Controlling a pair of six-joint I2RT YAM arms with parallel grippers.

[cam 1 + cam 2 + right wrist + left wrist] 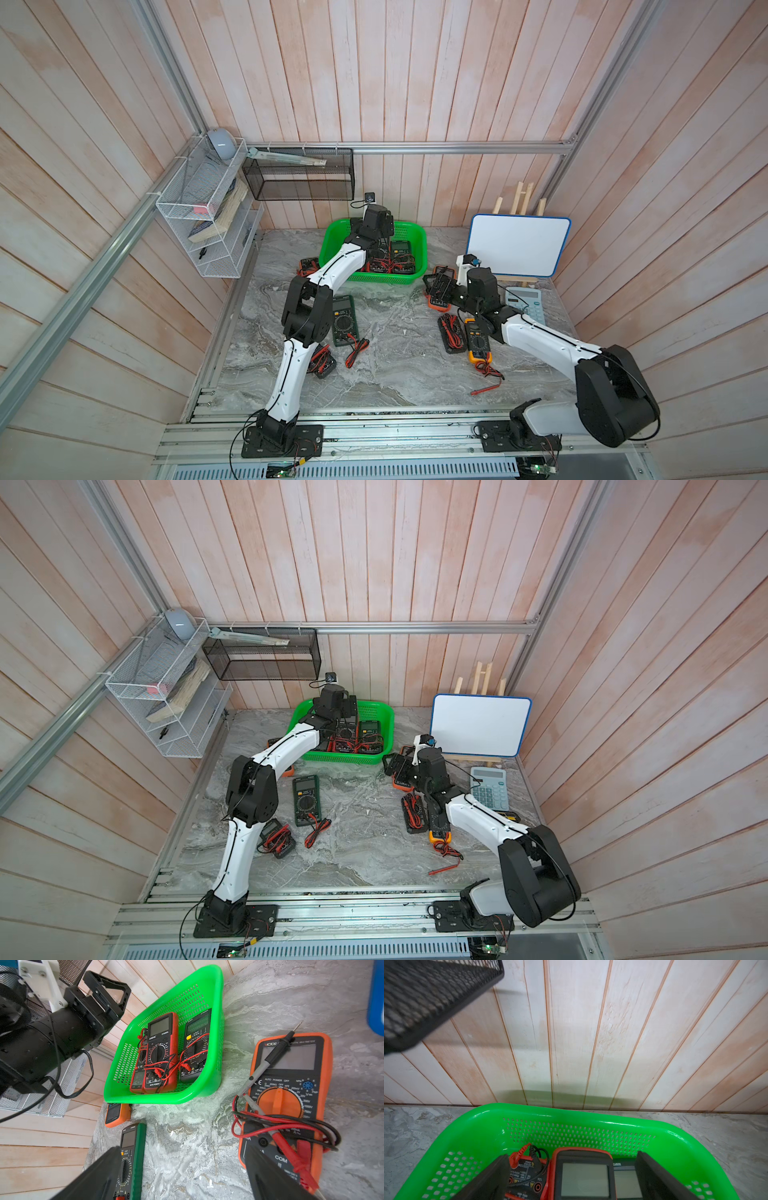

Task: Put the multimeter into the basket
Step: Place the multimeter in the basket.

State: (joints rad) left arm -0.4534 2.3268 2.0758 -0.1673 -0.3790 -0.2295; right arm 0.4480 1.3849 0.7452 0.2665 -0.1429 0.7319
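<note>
**Left tool empty over the basket, right tool poised at the next meter**

The marble table has several meters lying loose on it, so I judge the job partly done. The green basket sits at the back edge against the wall. It holds a red multimeter, a dark multimeter beside it, and what looks like a third under the red one.

My left gripper hangs above the red meter with its jaws spread wide and nothing between them. My right gripper is equally wide and empty. It is well above the table, just right of the basket, with the orange multimeter at one finger.

I take the step in hand to be the next pickup, and the orange meter is the nearest candidate. The green multimeter near my left arm is another.

The grab calls for shifting sideways until the jaws straddle the orange case across its narrow width. Its leads loop loosely over the face and a probe lies across the screen, so they may snag or trail. My left arm should clear the basket first
</note>
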